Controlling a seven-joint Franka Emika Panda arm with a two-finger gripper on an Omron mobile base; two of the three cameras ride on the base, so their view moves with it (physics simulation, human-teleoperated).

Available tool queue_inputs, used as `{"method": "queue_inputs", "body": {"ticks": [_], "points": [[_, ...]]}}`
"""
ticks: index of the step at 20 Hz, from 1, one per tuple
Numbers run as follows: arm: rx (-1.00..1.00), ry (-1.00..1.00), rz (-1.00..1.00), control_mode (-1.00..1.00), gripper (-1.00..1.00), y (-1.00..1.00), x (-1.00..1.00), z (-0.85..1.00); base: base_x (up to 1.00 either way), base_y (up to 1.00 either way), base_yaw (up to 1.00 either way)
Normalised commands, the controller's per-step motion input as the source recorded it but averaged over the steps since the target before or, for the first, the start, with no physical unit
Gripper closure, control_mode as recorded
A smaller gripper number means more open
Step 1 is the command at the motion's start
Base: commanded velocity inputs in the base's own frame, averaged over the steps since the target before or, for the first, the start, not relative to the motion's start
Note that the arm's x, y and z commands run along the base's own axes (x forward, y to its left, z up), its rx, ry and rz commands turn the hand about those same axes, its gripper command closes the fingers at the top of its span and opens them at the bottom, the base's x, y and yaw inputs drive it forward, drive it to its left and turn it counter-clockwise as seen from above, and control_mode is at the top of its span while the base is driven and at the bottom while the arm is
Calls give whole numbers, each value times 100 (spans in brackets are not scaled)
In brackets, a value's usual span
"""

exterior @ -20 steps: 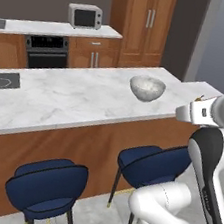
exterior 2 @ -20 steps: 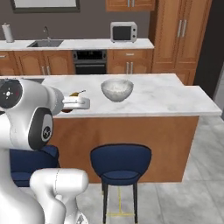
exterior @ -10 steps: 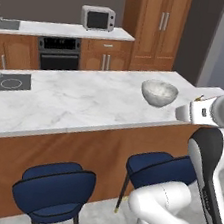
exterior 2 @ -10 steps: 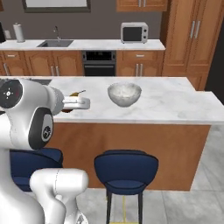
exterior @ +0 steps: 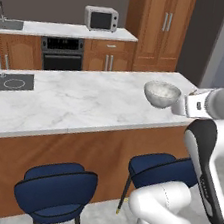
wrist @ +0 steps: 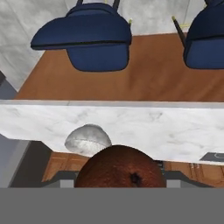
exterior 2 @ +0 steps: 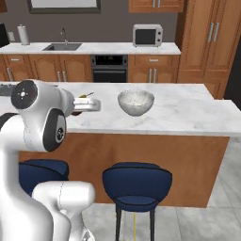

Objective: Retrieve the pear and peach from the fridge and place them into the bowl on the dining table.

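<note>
My gripper point(wrist: 119, 180) is closed around a round, reddish-brown fruit point(wrist: 118, 168), the jaws standing fairly wide because the fruit itself fills the gap; a grey fingertip point(wrist: 61, 177) shows at either flank of it. From the hand camera I see a dark dimple on its rounded end. In the right base view a thin stem seems to stick up from it, which makes me lean towards the pear, though I cannot say for certain that it is not the peach. The fruit hangs in the air at the near edge of the dining table point(exterior: 75, 104), just short of the bowl point(exterior 2: 135, 101), which stands on the marble close to that edge. I judge the fruit to be light and fairly firm, but with a smooth skin that bruises under hard pressure and could roll or slip in two narrow pads. So the hold belongs across its widest part, which is about where I have it, with only enough squeeze to keep it from turning. The bowl looks glassy and thin. I would expect it to slide or chip if the fruit is dropped from a height, so I would let go low, over its middle.
</note>
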Motion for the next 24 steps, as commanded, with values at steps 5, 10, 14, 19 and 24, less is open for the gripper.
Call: {"method": "queue_inputs", "body": {"ticks": [5, 10, 14, 19, 24], "points": [[-1, 3, -1, -100, 100, -1, 43, 0, 0, 0, 0], [-2, 12, -8, -100, 100, -11, 48, 0, 0, 0, 0], [0, 13, -9, -100, 100, -27, 59, 0, 0, 0, 0], [0, 9, -5, -100, 100, -29, 62, 0, 0, 0, 0], [0, 3, 0, -100, 100, -16, 67, -8, 0, 0, 0]]}}
